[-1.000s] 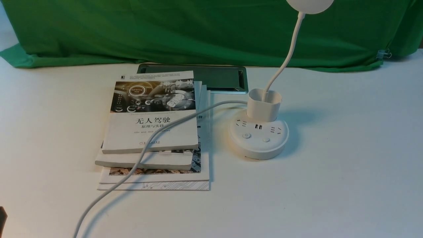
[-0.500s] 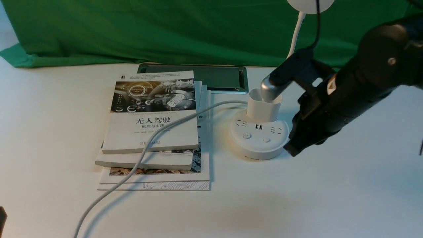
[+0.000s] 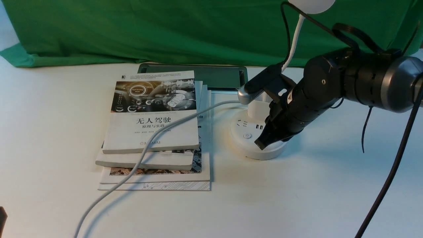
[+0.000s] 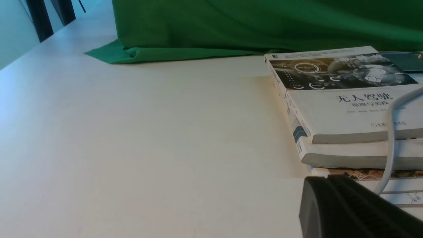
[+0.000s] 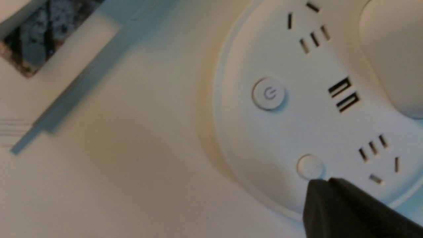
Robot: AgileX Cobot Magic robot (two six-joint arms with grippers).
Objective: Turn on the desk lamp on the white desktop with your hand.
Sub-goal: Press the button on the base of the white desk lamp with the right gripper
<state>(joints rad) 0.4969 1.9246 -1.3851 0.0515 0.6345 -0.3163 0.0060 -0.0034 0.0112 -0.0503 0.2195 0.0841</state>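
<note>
The white desk lamp stands on the white desktop (image 3: 297,198); its puck base (image 3: 246,145) is right of centre, the thin neck (image 3: 294,39) rises to the disc head (image 3: 310,5) at the top edge. My right gripper (image 3: 260,145) is shut, pointing down at the base's front, its arm hiding the cup holder's right side. In the right wrist view its tip (image 5: 319,185) sits just beside the plain round button (image 5: 310,166); the power-symbol button (image 5: 269,94) is farther off. My left gripper (image 4: 317,185) is shut and empty, low near the books.
A stack of books (image 3: 152,132) lies left of the lamp with the lamp's grey cable (image 3: 132,165) draped over it toward the near edge. A dark flat panel (image 3: 224,77) lies behind the books. Green cloth (image 3: 165,29) covers the back.
My right arm came into view from the right and moved left and down; its shut tip went from beside the base's right edge to over the base's front, by the plain button.
</note>
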